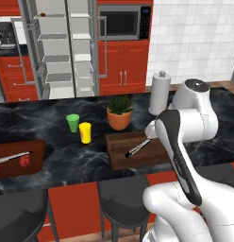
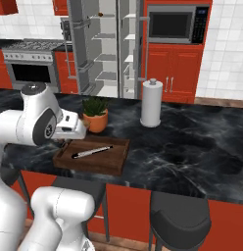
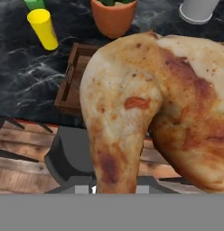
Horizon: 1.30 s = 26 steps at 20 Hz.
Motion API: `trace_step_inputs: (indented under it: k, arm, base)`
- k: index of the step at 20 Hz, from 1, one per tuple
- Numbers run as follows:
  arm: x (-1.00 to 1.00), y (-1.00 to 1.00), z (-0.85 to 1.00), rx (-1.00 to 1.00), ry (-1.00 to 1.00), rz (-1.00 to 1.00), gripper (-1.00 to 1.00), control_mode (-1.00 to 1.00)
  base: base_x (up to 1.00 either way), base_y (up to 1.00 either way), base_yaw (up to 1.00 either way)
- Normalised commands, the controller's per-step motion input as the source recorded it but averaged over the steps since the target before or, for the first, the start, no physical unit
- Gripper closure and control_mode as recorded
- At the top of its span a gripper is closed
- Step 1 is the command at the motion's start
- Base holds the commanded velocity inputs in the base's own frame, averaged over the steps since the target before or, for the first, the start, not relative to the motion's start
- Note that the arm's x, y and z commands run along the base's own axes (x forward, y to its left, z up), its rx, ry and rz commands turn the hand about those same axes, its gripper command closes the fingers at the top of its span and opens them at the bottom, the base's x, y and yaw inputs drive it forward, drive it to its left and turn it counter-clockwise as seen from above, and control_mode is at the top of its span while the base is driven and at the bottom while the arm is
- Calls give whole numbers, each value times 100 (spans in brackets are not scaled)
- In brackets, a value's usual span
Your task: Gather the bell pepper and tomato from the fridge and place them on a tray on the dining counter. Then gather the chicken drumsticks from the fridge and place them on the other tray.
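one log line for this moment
stage: carrying drumstick to dark tray | gripper: shut on drumstick | dark tray: knife in it | fridge: open

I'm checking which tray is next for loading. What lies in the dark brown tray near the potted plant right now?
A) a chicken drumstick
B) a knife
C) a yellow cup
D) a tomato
B. A knife lies slantwise in the dark brown tray, while the chicken drumstick sits close before the hand camera, and the yellow cup stands on the dining counter beside the tray.
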Motion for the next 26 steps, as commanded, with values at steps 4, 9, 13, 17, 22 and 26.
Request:
trace_step_inputs:
  k: [4, 9, 13, 17, 22, 26]
  arm:
    - [11, -16, -61, -3, 4, 0, 100, -100]
    - [26, -20, -47, -1, 0, 0, 100, -100]
    - [53, -16, -35, 0, 3, -2, 100, -100]
    - [55, -13, -36, 0, 7, -2, 100, -100]
    - [50, -4, -38, 0, 8, -2, 100, -100]
    - [46, 0, -38, 0, 6, -1, 100, -100]
  base:
    - [0, 0, 0]
    - [0, 0, 0]
    - [0, 0, 0]
    - [0, 0, 0]
    - [0, 0, 0]
    - [0, 0, 0]
